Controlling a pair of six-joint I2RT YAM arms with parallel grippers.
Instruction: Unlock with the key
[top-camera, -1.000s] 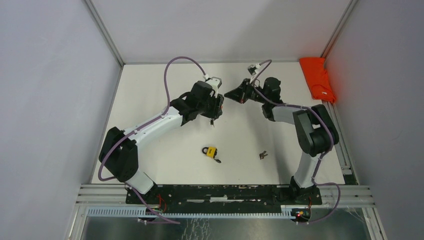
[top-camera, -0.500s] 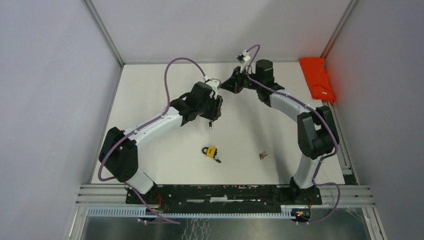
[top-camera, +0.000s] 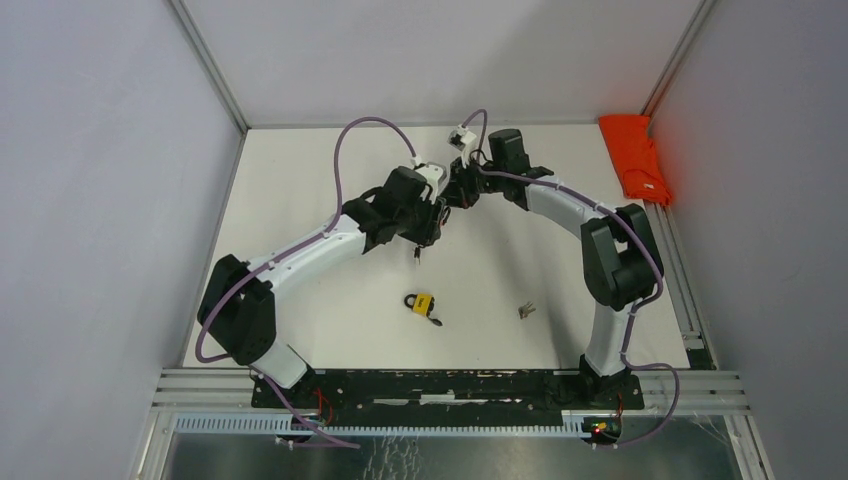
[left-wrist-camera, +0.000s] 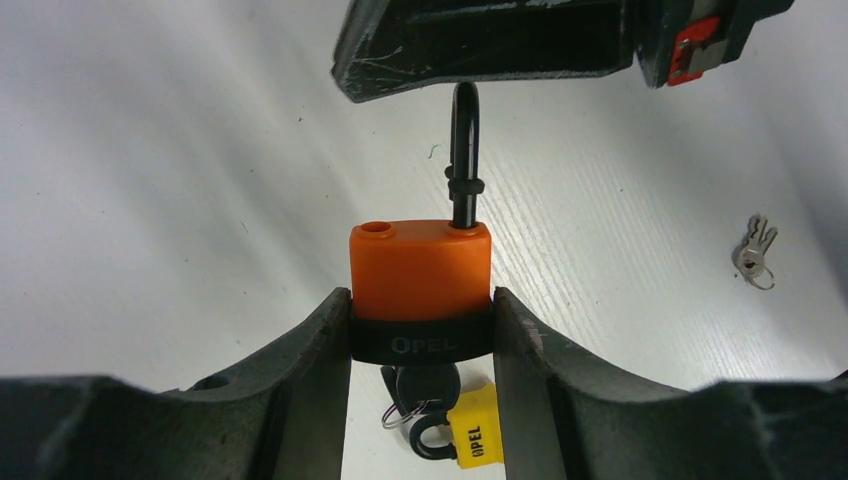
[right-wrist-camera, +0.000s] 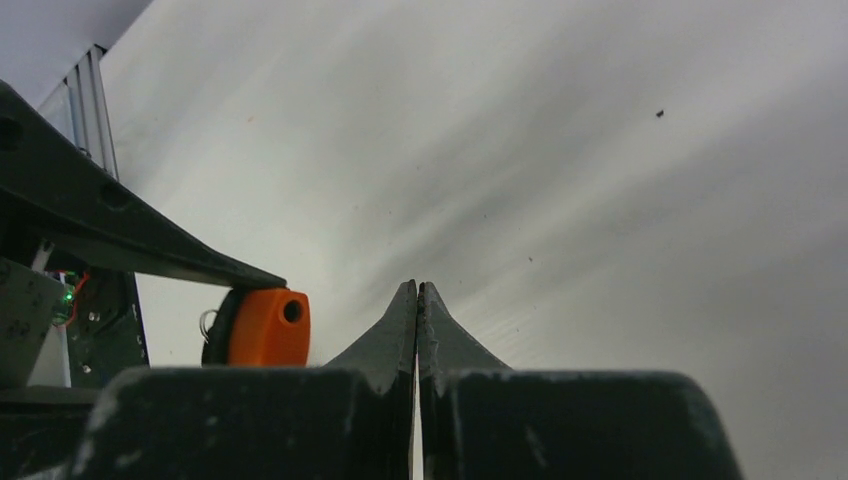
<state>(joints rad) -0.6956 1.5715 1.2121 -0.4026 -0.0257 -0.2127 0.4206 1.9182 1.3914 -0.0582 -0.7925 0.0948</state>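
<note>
Swinging shut, empty right gripper (right-wrist-camera: 417, 290) in beside black-shackled orange plastic padlock (left-wrist-camera: 420, 270) clamped in left gripper (left-wrist-camera: 420, 310); likely shackle (left-wrist-camera: 465, 150) pull next.

Robotics lab test cell, white tabletop (top-camera: 290, 190), plain grey panel walls (top-camera: 100, 200), aluminium frame rails (top-camera: 200, 385)

Orange padlock (left-wrist-camera: 420, 270), yellow padlock (left-wrist-camera: 472, 437)

Left pincer (left-wrist-camera: 422, 305) mid-grip, right pincer (right-wrist-camera: 417, 292) closed.
</note>
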